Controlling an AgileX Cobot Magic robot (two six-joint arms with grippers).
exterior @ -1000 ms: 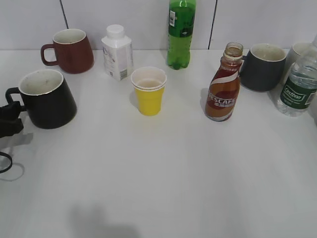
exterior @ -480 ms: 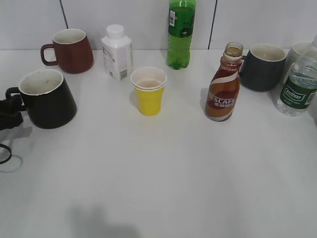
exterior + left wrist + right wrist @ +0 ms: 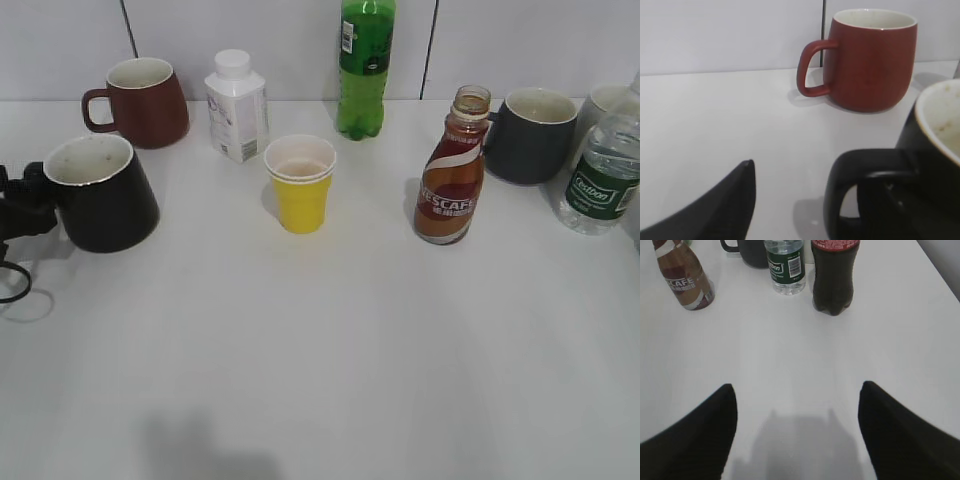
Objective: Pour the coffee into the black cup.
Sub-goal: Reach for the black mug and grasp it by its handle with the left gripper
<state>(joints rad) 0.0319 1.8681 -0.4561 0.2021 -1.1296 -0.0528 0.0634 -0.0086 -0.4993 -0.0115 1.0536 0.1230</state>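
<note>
The black cup point(image 3: 100, 195) stands at the left of the table, off-white inside; it also shows in the left wrist view point(image 3: 935, 165). My left gripper point(image 3: 20, 200) is at its handle. In the left wrist view point(image 3: 812, 175) one finger seems to sit inside the handle loop, and the other finger is apart from the handle with bare table between. The brown Nescafe coffee bottle point(image 3: 452, 180) stands uncapped right of centre, and also shows in the right wrist view point(image 3: 685, 277). My right gripper point(image 3: 797, 390) is open and empty over bare table, out of the exterior view.
A maroon mug point(image 3: 140, 100), a white bottle point(image 3: 237, 105) and a green soda bottle point(image 3: 365, 65) stand at the back. A yellow paper cup point(image 3: 301, 185) stands mid-table. A dark grey mug point(image 3: 530, 135), a water bottle point(image 3: 600, 175) and a dark cola bottle point(image 3: 834, 275) are at right.
My left gripper has moved toward the back of the table at the cup's handle. The black cup has shifted a little back and right with it.
</note>
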